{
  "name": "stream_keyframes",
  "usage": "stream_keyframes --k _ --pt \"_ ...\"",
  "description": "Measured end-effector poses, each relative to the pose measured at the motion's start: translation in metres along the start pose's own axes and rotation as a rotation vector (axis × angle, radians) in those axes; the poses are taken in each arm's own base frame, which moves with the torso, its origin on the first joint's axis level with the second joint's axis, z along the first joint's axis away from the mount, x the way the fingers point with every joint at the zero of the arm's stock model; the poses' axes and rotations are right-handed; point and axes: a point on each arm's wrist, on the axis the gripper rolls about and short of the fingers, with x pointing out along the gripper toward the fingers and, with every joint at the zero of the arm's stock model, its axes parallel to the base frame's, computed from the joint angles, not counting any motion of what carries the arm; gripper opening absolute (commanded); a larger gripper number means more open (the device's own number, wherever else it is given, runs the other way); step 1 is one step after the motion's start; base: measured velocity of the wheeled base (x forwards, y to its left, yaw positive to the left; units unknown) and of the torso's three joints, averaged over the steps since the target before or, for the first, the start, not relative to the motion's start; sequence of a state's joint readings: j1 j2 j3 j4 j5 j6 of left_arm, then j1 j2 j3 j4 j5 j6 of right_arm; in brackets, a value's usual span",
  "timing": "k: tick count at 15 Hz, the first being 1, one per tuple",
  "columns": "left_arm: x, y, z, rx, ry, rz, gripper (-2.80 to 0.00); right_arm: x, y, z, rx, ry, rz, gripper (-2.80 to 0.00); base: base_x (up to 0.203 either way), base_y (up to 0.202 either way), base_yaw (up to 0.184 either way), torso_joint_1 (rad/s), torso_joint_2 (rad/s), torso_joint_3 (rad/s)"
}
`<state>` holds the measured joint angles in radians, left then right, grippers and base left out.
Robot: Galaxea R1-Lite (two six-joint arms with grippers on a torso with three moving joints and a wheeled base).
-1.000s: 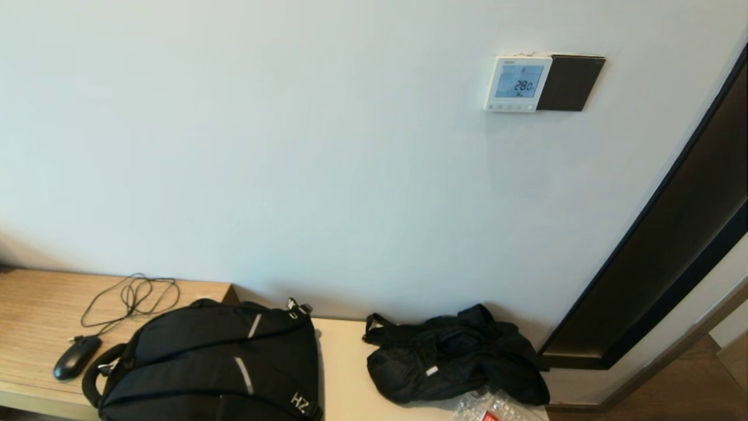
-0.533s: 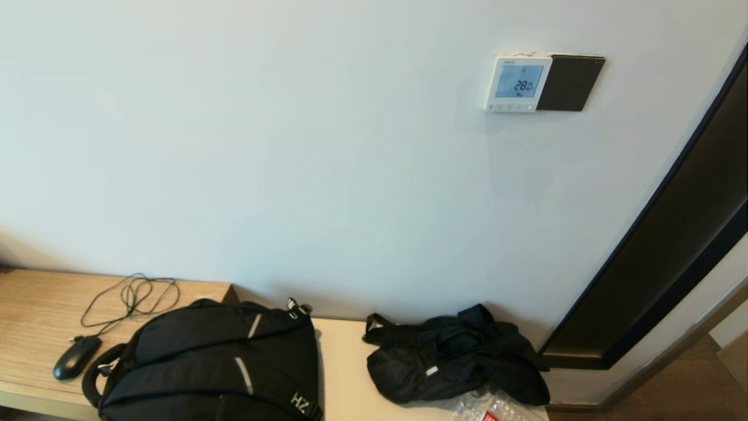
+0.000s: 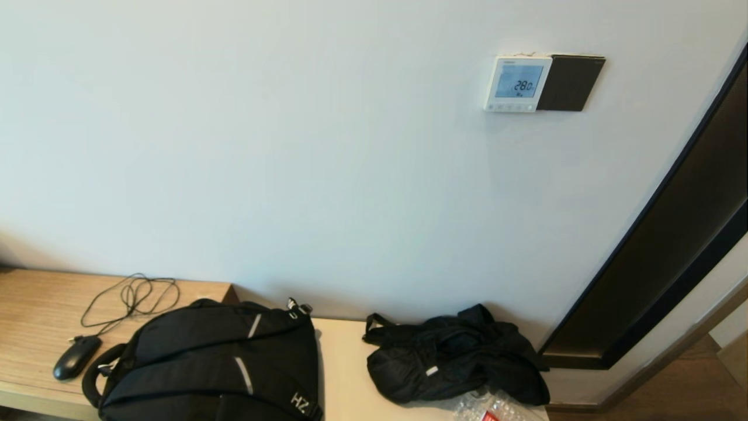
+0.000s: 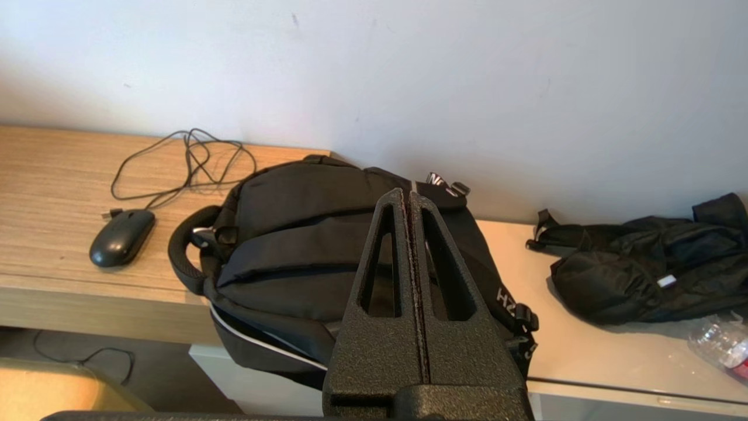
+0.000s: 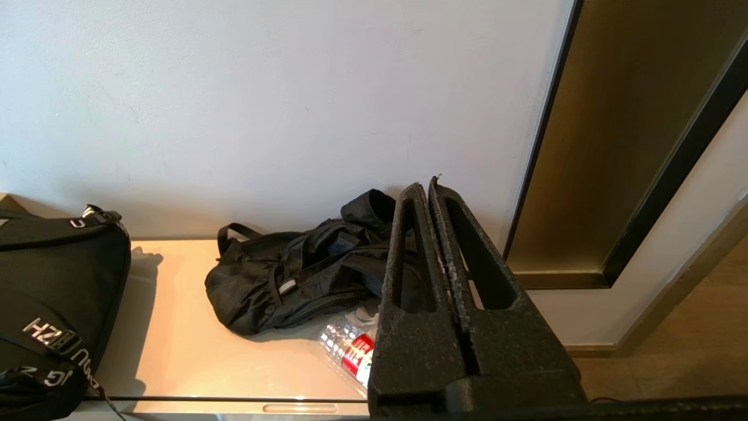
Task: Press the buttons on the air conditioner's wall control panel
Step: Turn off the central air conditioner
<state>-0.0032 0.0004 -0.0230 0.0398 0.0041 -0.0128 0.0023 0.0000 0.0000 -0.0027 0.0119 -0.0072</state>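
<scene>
The white control panel (image 3: 517, 83) hangs high on the wall at the right, its pale blue screen reading 28.0. A row of tiny buttons (image 3: 511, 107) runs along its lower edge. Neither arm shows in the head view. My left gripper (image 4: 407, 196) is shut and empty, low over the black backpack. My right gripper (image 5: 425, 186) is shut and empty, low in front of the crumpled black bag. Both are far below the panel, which shows in neither wrist view.
A dark plate (image 3: 570, 83) adjoins the panel's right side. On the wooden shelf (image 3: 35, 310) lies a black mouse (image 3: 76, 356) with its cable; on the white cabinet top beside it lie a black backpack (image 3: 210, 362), a crumpled black bag (image 3: 456, 354) and a plastic bottle (image 3: 488, 408). A dark door frame (image 3: 672, 245) stands at right.
</scene>
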Motion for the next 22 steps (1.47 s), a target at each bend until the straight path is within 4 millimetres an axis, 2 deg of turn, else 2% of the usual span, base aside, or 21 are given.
stream_keyframes --k 22 --pt "0.0000 0.0000 0.0001 0.000 0.000 0.000 -2.80 0.0000 0.0000 0.0000 0.000 0.000 0.000 -2.80 0.000 0.000 0.000 0.000 0.00 0.000"
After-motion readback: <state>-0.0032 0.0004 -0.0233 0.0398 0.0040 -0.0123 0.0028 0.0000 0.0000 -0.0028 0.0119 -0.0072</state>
